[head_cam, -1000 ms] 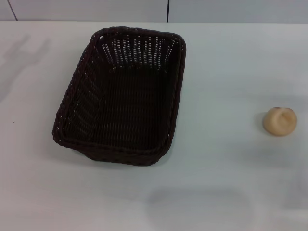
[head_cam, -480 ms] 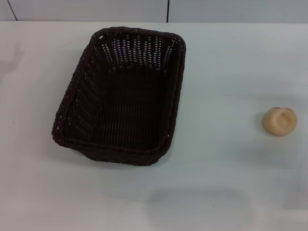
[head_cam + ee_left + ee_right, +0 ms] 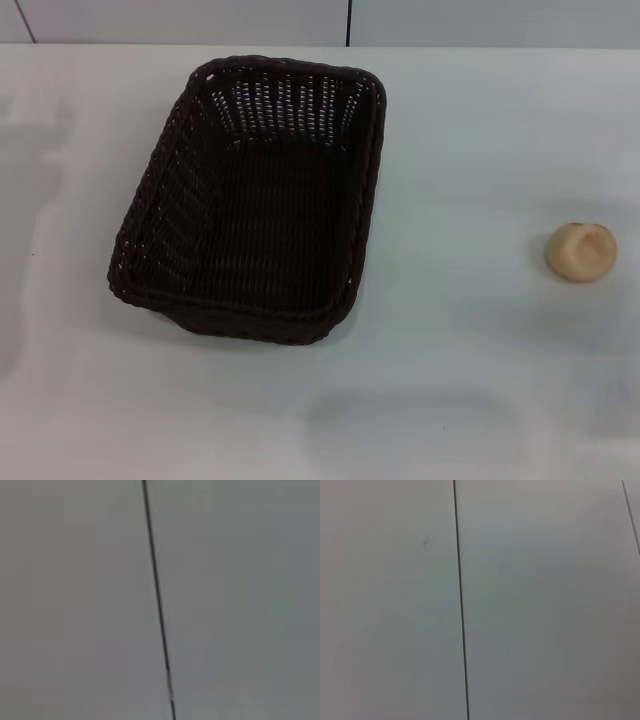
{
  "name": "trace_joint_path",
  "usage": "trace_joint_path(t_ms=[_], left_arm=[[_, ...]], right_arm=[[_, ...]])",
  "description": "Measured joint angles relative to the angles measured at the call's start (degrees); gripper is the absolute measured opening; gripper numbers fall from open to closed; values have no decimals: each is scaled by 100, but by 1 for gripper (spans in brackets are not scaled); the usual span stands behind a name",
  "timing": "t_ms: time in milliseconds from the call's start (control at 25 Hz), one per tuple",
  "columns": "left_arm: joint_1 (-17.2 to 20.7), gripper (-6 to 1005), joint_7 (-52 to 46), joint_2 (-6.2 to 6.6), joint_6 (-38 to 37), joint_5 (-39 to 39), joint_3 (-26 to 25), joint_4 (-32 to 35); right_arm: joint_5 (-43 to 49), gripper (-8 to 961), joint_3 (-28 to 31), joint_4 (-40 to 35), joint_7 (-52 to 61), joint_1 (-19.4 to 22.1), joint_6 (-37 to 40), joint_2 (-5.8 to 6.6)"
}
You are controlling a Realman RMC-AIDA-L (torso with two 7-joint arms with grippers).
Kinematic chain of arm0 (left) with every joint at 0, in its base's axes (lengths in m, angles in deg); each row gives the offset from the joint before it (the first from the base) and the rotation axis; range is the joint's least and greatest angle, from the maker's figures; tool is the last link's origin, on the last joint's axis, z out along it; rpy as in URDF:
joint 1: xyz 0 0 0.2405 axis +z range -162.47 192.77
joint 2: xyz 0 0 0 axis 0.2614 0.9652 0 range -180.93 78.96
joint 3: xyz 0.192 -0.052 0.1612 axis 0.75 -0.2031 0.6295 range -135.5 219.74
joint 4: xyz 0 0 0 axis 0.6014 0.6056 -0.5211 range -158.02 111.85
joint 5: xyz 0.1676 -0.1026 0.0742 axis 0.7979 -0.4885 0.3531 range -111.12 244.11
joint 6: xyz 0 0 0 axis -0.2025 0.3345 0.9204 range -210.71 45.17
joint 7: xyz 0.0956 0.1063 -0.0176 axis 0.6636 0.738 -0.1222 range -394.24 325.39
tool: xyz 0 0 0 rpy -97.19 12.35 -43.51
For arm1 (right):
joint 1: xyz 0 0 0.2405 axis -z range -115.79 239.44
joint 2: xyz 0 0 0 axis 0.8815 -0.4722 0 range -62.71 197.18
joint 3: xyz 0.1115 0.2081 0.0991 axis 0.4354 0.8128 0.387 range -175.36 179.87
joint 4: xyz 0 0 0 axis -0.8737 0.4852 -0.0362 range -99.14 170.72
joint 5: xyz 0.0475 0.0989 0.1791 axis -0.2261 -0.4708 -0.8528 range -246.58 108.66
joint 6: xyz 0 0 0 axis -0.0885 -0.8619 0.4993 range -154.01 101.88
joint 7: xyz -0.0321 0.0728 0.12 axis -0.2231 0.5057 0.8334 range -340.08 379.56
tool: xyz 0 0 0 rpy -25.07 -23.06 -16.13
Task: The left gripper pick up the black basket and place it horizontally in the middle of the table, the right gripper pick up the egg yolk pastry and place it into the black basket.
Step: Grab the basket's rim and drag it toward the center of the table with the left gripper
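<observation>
- White tabletop (image 3: 470,150) filled nearly the whole head view, with a pale wall panel behind it split by a thin dark seam (image 3: 349,22).
- Neither claw appeared anywhere over the table; both wrist cameras faced only that kind of flat pale panelling with a dark seam, so places could not be given relative to a claw, and whether either claw was wide or narrow cannot be told.
- The black basket (image 3: 250,200) sat on the left-centre of the table with its long side running away from the robot, its opening up and nothing inside it.
- That lengthwise lie is probably why the task asks for a pick-up and a turn: it was not yet lying crosswise in the middle.
- The egg yolk pastry (image 3: 581,251) rested alone on the table, well apart from the basket on the right arm's side, likely put there so the right claw could reach it without crossing the basket.
- Judging by this, the first step was just beginning; the left claw's grasp of the basket rim would come first.
</observation>
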State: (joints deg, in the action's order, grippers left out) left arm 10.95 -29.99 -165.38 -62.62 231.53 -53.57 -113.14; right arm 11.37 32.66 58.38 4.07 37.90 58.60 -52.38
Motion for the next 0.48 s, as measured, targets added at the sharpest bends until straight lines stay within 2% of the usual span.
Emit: trace_joint_path(t_ms=[240, 480], left_arm=[[-391, 729, 304, -59, 1414, -165, -47, -457], [-1026, 727, 1173, -266, 3068, -1027, -596, -690]], right_arm=[[8, 830, -9, 0, 22, 10, -4, 0], [18, 830, -9, 0, 29, 6, -3, 0]])
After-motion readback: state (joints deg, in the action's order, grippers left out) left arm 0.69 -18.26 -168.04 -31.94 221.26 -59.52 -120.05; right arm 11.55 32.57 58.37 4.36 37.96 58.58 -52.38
